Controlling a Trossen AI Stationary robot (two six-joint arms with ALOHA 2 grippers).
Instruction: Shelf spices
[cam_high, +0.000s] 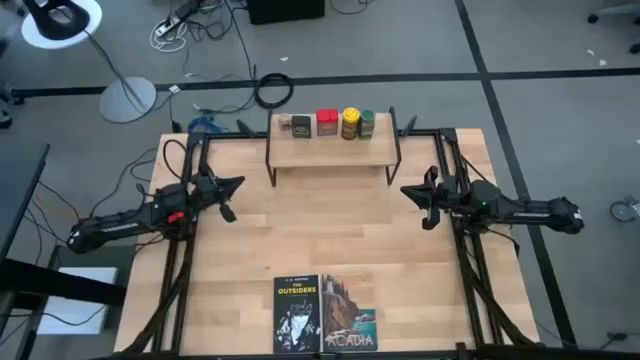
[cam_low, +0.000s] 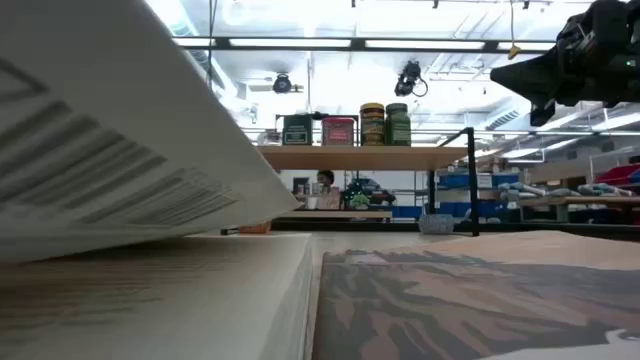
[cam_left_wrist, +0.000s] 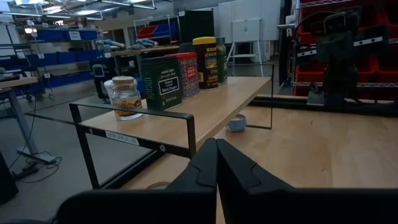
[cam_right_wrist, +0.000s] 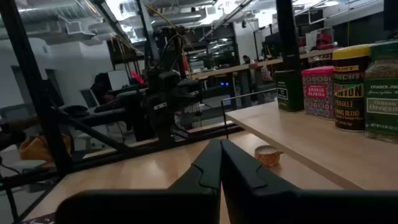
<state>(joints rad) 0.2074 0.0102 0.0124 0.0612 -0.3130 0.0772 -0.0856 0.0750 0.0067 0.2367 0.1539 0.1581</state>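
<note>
The shelf (cam_high: 332, 152) stands at the table's far middle on thin black legs. On its light board, from left to right, stand a small cork-stoppered glass jar (cam_left_wrist: 125, 98), a dark tin (cam_high: 301, 125), a red tin (cam_high: 327, 123), a yellow-lidded jar (cam_high: 350, 123) and a green-lidded jar (cam_high: 367, 123), all upright on their bases. My left gripper (cam_high: 238, 184) hovers shut, left of and nearer than the shelf. My right gripper (cam_high: 405, 190) hovers shut on the shelf's near right. In the wrist views both pairs of fingers, left (cam_left_wrist: 216, 155) and right (cam_right_wrist: 221, 155), are closed on nothing.
Two paperback books (cam_high: 297, 313) (cam_high: 350, 314) lie side by side at the table's near edge and fill the low view's foreground. A small round container (cam_right_wrist: 268, 155) sits on the table under the shelf. Bare wood (cam_high: 330, 230) lies between the arms.
</note>
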